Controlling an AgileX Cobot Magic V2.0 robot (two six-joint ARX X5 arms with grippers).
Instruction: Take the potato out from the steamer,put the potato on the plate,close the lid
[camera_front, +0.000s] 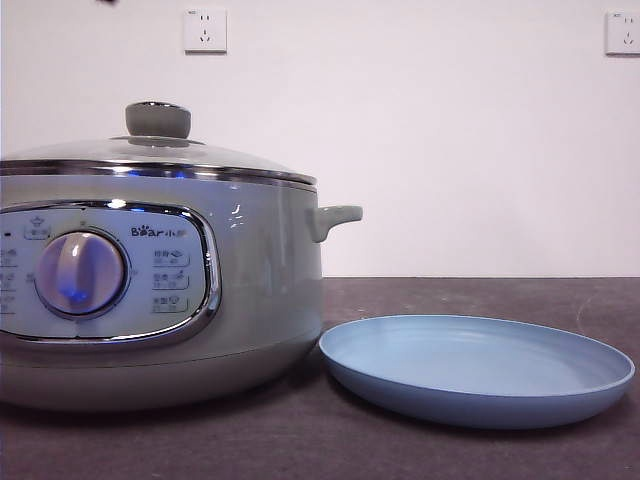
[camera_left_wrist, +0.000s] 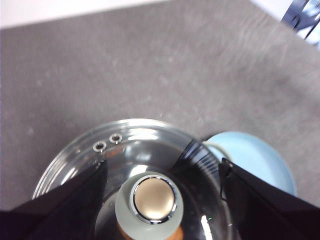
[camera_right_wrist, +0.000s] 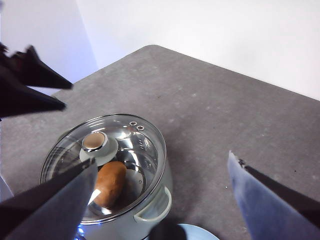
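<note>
The pale grey-green steamer (camera_front: 250, 290) stands at the left with its glass lid (camera_front: 150, 155) on. The orange-brown potato (camera_right_wrist: 111, 181) lies inside and shows through the glass in the right wrist view. The light-blue plate (camera_front: 478, 368) lies empty to the steamer's right. My left gripper (camera_left_wrist: 162, 167) is open, above the lid (camera_left_wrist: 135, 145), its jaws still well above the lid's knob (camera_left_wrist: 152, 202) without touching it. It also shows as black jaws in the right wrist view (camera_right_wrist: 67, 96). My right gripper (camera_right_wrist: 161, 160) is open and empty, high above the steamer (camera_right_wrist: 150, 205).
The table (camera_front: 480, 295) is dark grey, with a white wall and two sockets (camera_front: 205, 30) behind. The steamer's side handle (camera_front: 335, 218) points toward the plate. The plate's edge shows beside the lid in the left wrist view (camera_left_wrist: 250, 160).
</note>
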